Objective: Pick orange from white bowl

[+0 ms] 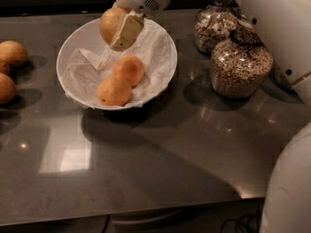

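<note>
The gripper is over the back of the white bowl, squeezed shut around the orange. 1 pale finger lies flat on the side of the fruit. The orange looks to be up off the paper, near the bowl's far rim. 2 other oranges sit lower in the bowl, nearer its front. I think this is the lifting step: the grab looks done, and the fruit now has to come out. The next move calls for going up and away from the bowl with the same firm squeeze so the round fruit does not slip. It should steer away from the 2 glass jars on the desk, to the right of the bowl.
</note>
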`<state>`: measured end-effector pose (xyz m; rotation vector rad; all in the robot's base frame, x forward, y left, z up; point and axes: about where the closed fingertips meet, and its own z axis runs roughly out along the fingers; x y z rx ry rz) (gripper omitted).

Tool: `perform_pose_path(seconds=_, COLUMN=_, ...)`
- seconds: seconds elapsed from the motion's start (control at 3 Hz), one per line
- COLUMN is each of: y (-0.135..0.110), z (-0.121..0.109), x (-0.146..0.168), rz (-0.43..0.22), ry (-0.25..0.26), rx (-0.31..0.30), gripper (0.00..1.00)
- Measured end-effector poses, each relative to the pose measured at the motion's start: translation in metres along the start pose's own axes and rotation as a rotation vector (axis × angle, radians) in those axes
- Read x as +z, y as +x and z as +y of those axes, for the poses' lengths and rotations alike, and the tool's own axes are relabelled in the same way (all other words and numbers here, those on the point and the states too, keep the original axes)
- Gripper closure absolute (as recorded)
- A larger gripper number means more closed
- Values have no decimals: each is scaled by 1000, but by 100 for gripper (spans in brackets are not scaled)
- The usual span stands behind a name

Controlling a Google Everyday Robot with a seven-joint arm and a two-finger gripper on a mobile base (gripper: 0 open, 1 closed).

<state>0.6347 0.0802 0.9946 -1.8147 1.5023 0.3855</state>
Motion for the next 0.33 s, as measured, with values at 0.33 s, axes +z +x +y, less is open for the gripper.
perform_pose_path(seconds=0.33, y=1, z=1, x=2, rz=3, ry=-3, rx=2, gripper=100)
